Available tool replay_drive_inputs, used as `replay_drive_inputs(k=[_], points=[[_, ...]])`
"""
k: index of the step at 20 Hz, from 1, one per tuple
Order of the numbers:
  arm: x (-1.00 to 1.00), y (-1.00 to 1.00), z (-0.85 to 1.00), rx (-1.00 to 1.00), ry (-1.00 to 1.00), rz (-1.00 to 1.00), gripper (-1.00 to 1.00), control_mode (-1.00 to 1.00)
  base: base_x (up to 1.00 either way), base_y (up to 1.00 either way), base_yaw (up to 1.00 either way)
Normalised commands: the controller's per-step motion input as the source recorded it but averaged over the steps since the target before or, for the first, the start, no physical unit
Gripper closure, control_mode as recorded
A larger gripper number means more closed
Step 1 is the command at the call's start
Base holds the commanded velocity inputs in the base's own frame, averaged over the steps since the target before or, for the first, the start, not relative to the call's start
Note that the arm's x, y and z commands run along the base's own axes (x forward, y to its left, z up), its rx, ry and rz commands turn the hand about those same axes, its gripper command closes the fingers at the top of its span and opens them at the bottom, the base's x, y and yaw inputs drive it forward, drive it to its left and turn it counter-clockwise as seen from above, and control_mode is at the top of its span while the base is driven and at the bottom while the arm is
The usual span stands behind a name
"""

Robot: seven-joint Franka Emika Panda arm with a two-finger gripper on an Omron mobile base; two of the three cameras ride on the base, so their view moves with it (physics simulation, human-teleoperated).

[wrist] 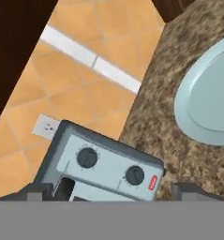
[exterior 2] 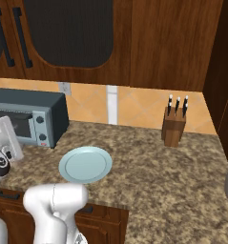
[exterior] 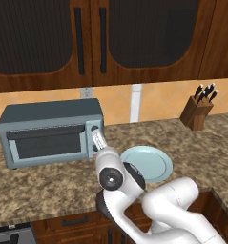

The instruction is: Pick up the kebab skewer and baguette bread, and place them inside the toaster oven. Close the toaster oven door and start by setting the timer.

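A: Entry. The toaster oven (exterior: 51,133) sits on the counter (exterior: 201,147) against the tiled wall, left of the pale plate (exterior: 156,164). The toaster oven door (exterior: 46,143) looks shut in the left base view. The plate is bare; I cannot see the kebab skewer or the baguette bread, so presumably they are inside, though the dark glass hides the rack.

B: Hand state?

A: The gripper (wrist: 113,190) has its jaws spread wide, holding nothing. In the hand view the two tips frame the oven's side panel, with the two round knobs (wrist: 87,157) just above them.

B: So the step in hand is the timer.

A: That is my judgement. To do it well: decide which knob is the timer before closing, centre one knob between the fingers, approach square to the panel, close firmly on its rim, then rotate the wrist about the knob's own axis so the fingers do not slip off.

B: Any writing?

A: None legible. There is a small red mark (wrist: 153,182) beside the knobs; too small to read. The knife block (exterior: 197,110) carries no label.
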Motion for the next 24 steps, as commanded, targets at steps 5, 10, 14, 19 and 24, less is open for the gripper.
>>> replay_drive_inputs(k=[5,10,14,19,24], points=[[-0.22,0.00,0.26,0.63,0.10,-0.36,-1.00,-1.00,0.00,0.00,0.00],[-0.50,0.00,0.09,0.65,0.09,-0.40,-1.00,-1.00,0.00,0.00,0.00],[-0.31,-0.20,-0.17,0.70,0.00,-0.30,-1.00,-1.00,0.00,0.00,0.00],[0.01,0.00,-0.22,0.35,-0.03,-0.07,-1.00,-1.00,0.00,0.00,0.00],[0.12,0.14,-0.52,0.07,0.00,-0.01,-1.00,-1.00,0.00,0.00,0.00]])
